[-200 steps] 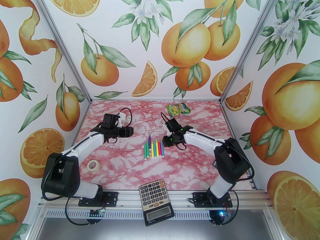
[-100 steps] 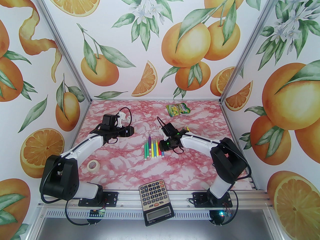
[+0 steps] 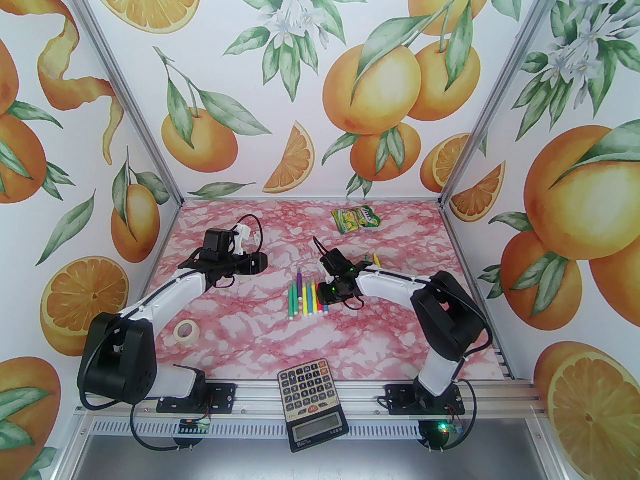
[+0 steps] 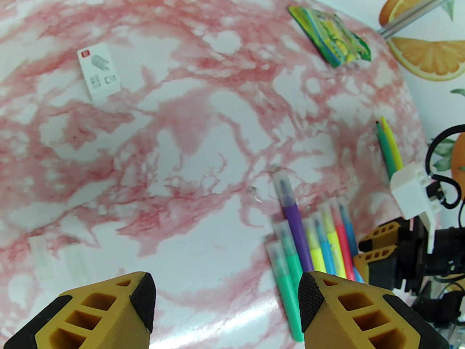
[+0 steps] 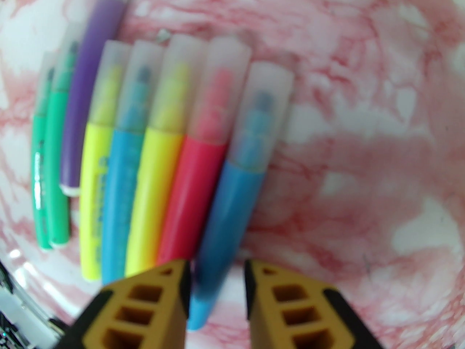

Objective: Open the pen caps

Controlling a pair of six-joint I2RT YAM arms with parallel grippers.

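Right arm swung in and down over the last second, bringing the right gripper (image 3: 327, 295) to the right end of the pen row (image 3: 307, 298); left arm drawn back slightly.

In the right wrist view, the right gripper (image 5: 217, 267) has its jaws apart, one finger on each side of the tail end of the blue pen (image 5: 232, 202); contact cannot be judged. Eight pens lie side by side at mid-counter (image 3: 250, 338), and their translucent pen caps (image 5: 221, 85) are all still fitted, pointing away from the arm bases. The left gripper (image 4: 227, 293) hangs above the counter with its jaws wide apart and nothing between them, left of the row. A calculator (image 3: 312, 403), a tape roll (image 3: 187, 330) and a snack packet (image 3: 356, 219) lie well apart from the pens.
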